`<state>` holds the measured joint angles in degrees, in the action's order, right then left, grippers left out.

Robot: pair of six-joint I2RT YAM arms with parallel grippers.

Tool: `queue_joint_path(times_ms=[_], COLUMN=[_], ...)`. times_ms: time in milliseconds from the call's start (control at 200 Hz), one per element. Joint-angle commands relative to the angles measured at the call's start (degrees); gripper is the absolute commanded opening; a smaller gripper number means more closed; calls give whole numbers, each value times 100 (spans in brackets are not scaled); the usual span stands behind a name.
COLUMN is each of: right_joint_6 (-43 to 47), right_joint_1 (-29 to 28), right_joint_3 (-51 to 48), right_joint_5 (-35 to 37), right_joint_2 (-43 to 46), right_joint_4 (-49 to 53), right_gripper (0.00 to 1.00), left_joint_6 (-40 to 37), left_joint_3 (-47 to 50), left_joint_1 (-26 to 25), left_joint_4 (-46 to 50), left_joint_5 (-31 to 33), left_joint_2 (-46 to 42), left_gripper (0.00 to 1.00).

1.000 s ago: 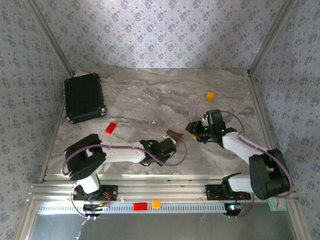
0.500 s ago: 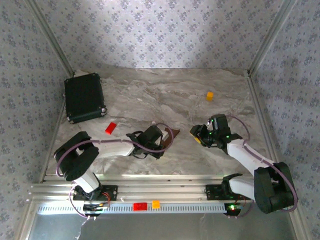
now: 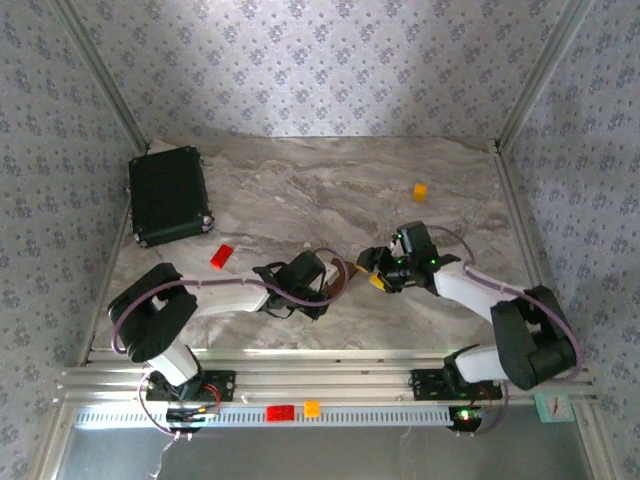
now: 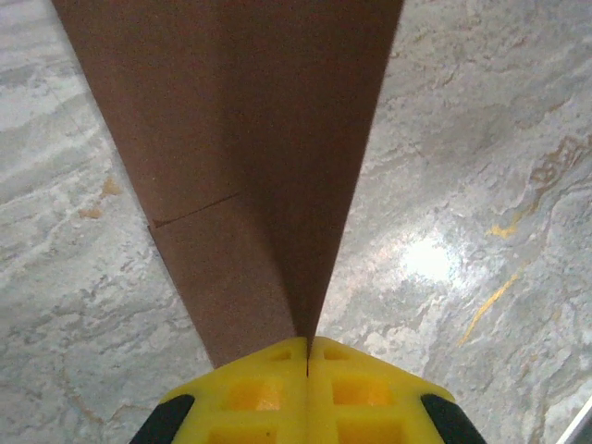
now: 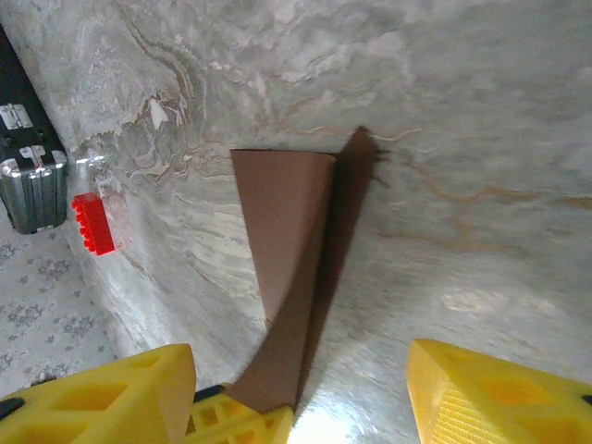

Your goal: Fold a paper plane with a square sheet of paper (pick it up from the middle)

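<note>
Left claw (image 4: 307,359) clamps paper plane (image 4: 242,120); right claw (image 5: 301,375) spread, facing it.

Both arms reach inward; left tool (image 4: 307,361) clamped closed, right tool (image 5: 300,379) spread wide, seemingly nearly touching.

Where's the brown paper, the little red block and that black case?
folded brown paper (image 5: 282,222): right wrist view, on its lit flat face.
red block (image 3: 221,256): top view, its middle.
black case (image 3: 168,195): top view, middle of its lid.
</note>
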<state>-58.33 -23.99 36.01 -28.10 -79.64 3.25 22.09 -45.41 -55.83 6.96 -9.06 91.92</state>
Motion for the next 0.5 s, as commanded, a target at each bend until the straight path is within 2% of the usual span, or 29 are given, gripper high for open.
queue_joint_path(times_ms=[0, 170, 495], right_joint_6=[-153, -66, -161], right_joint_1=[-143, -310, -409], right_joint_3=[332, 774, 938], right_joint_5=[-82, -175, -413], right_joint_2=[-368, -946, -1480], right_joint_4=[182, 575, 546], right_gripper=[64, 61, 44], left_joint_6=[-384, -636, -1042], left_joint_3=[-268, -376, -727], left_joint_1=[-112, -257, -690], left_joint_4=[381, 594, 1173], left_joint_5=[278, 536, 1423], left_joint_2=[-182, -114, 93], left_gripper=[1, 1, 4])
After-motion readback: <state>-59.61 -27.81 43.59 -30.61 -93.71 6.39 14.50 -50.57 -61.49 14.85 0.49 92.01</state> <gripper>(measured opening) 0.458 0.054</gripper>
